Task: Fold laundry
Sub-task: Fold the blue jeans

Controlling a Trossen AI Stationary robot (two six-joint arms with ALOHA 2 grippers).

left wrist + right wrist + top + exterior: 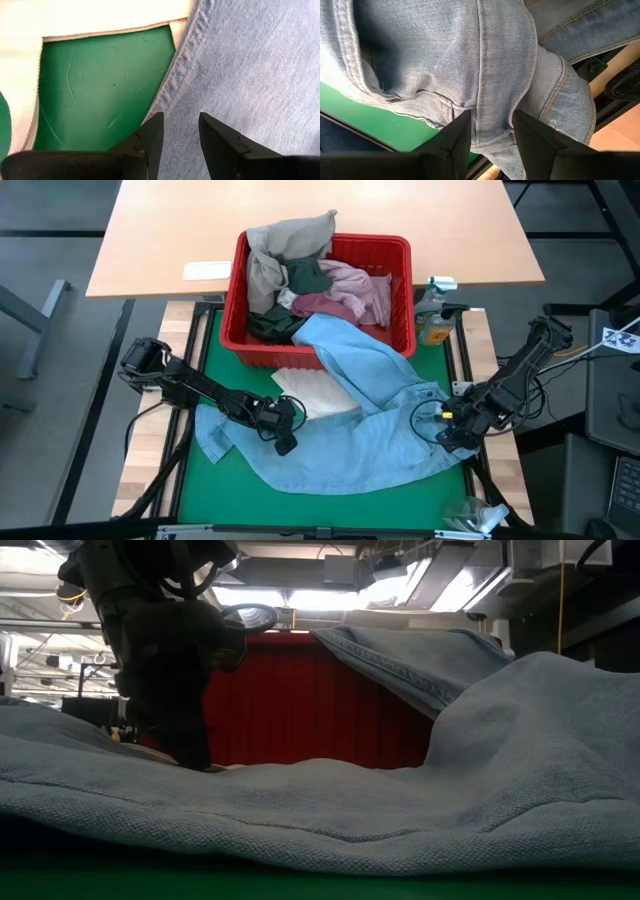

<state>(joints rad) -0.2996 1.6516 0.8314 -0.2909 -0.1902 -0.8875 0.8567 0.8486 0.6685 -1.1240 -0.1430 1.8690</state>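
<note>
The main risk is an uneven pull. Each gripper has its fingers partly parted over denim, and whether either truly pinches the cloth cannot be told: the left gripper (179, 131) shows fabric between its 2 fingers near a stitched hem, and the right gripper (490, 131) shows a seam running down between its own. If only 1 holds, a lift would likely drag the light blue garment (370, 415) askew, not spread it. Its upper end still hangs over the front wall of the red basket (400, 340), so a hard tug could shift the basket or pull out the beige (275, 250), dark green (305, 277) and pink (355, 290) pieces heaped inside. The white piece (315, 392) lies partly under the denim and could be swept along too.

The garment looks like light blue denim with heavy double-stitched seams, rumpled, sprawling across the green mat (300, 505) from the basket down toward the near edge, with the left gripper at its left part and the right gripper at its right edge.
</note>
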